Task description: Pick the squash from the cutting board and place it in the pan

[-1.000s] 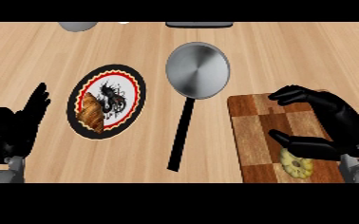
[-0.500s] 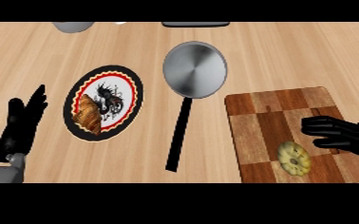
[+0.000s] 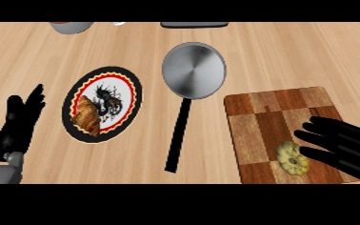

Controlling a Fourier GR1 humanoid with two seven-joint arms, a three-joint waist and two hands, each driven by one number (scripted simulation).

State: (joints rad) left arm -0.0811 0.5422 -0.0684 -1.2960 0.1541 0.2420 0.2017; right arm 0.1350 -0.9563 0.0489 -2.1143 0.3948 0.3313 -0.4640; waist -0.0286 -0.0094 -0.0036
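1. The small pale-yellow, scallop-edged squash (image 3: pixel 292 158) is lying flat on the brown checkered wooden cutting board (image 3: pixel 267 117), near the board's lower edge, and nothing is lifting it yet.
2. The black right hand (image 3: pixel 335 145) is coming in from the view's right edge over the board, with its fingers (image 3: pixel 320 122) stretching out straight toward the left and holding nothing; the lowest fingertip is sitting just beside the squash, and whether it is touching cannot be told.
3. This spread posture is probably putting the hand alongside the squash so the fingers can curl round it.
4. The round grey metal pan (image 3: pixel 194 70) is sitting on the light wooden counter (image 3: pixel 281 52), up and to the left of the board, with its long black handle (image 3: pixel 178 137) pointing down toward the robot; its bowl is facing up, so the squash can be set in from above.
5. The black left hand (image 3: pixel 21 121) is resting at the view's left edge, fingers straight and up, keeping clear of the work.
6. A round black-rimmed patterned plate (image 3: pixel 109 95) carrying a brown croissant (image 3: pixel 85 114) is lying between that hand and the pan, outside the likely path.
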